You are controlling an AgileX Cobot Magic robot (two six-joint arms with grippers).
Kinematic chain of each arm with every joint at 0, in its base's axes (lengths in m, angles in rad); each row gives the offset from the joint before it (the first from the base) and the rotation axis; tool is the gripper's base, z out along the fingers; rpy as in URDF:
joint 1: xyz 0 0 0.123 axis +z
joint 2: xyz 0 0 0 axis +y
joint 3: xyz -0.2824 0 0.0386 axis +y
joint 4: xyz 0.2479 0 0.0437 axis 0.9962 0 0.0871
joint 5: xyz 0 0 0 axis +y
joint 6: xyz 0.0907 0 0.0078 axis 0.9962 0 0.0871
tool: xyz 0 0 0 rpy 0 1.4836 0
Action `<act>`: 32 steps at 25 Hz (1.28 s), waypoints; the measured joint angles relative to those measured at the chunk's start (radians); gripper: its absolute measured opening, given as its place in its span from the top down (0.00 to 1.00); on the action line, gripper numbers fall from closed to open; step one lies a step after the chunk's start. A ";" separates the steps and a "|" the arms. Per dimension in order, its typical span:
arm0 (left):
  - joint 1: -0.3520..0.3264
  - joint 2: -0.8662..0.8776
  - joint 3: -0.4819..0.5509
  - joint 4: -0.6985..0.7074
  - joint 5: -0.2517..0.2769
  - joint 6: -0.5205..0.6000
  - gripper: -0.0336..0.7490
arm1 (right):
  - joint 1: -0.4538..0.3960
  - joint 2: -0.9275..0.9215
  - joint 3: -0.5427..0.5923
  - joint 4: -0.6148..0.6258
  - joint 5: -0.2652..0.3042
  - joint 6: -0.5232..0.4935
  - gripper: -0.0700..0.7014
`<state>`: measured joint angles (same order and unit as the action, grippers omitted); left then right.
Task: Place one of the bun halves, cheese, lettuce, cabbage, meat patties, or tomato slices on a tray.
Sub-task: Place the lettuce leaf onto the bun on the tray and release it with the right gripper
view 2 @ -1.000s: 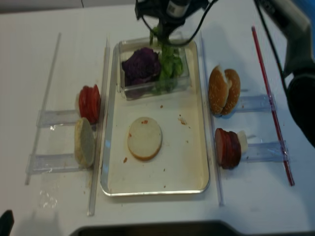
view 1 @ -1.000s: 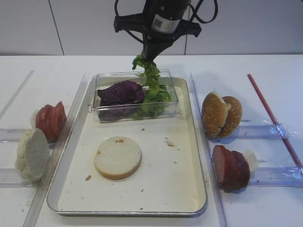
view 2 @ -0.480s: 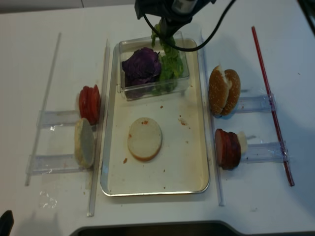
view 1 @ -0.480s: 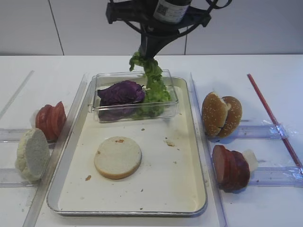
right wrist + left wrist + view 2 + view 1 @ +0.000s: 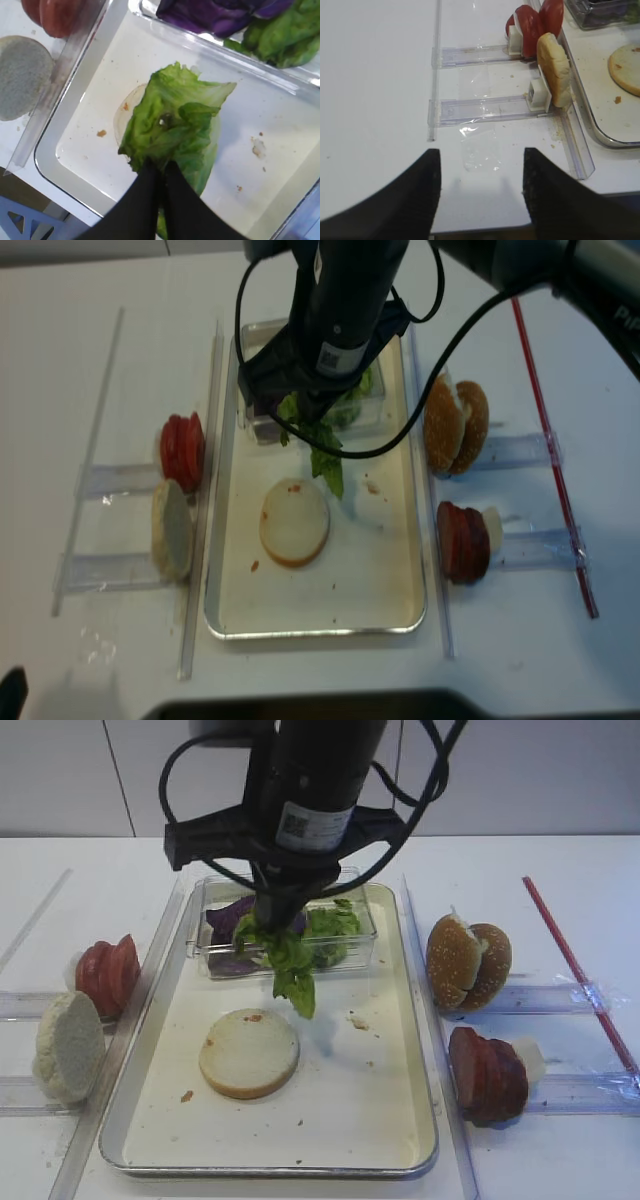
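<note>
My right gripper [image 5: 272, 923] is shut on a crinkled green lettuce [image 5: 291, 970] leaf, which hangs over the metal tray [image 5: 350, 1110] just in front of the clear box. In the right wrist view the black fingers [image 5: 150, 185] pinch the lettuce [image 5: 170, 120] above a pale bun half [image 5: 124, 107] lying cut face up on the tray [image 5: 100, 65]. That bun half [image 5: 249, 1052] is below and left of the leaf tip. My left gripper [image 5: 481, 170] is open over bare table, left of the tray. I cannot pick out any cheese.
A clear box [image 5: 215, 955] at the tray's back holds purple cabbage [image 5: 228, 918] and more lettuce. Tomato slices [image 5: 108, 975] and a bun half [image 5: 68, 1045] stand in the left holders. Bun halves [image 5: 468, 963] and meat patties [image 5: 487, 1075] stand on the right, beside a red stick [image 5: 575, 970].
My right gripper has carried the lettuce leaf out of the clear box, forward and up over the tray, towards the bun half. The left gripper shows no change.
</note>
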<state>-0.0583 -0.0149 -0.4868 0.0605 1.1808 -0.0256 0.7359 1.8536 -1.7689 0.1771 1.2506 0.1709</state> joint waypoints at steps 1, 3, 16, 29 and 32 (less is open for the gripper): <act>0.000 0.000 0.000 0.000 0.000 0.000 0.50 | 0.005 0.009 0.002 0.000 0.000 0.005 0.85; 0.000 0.000 0.000 0.000 0.000 0.000 0.50 | 0.013 0.032 0.004 0.000 -0.002 0.009 0.85; 0.000 0.000 0.000 0.000 0.000 0.000 0.50 | 0.092 0.163 0.004 0.022 -0.018 0.032 0.85; 0.000 0.000 0.000 0.000 0.000 0.000 0.50 | 0.094 0.213 0.004 0.027 -0.045 0.046 0.80; 0.000 0.000 0.000 0.000 0.000 0.000 0.50 | 0.094 0.213 0.004 0.027 -0.041 0.054 0.59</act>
<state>-0.0583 -0.0149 -0.4868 0.0610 1.1808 -0.0256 0.8303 2.0671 -1.7649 0.2038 1.2097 0.2249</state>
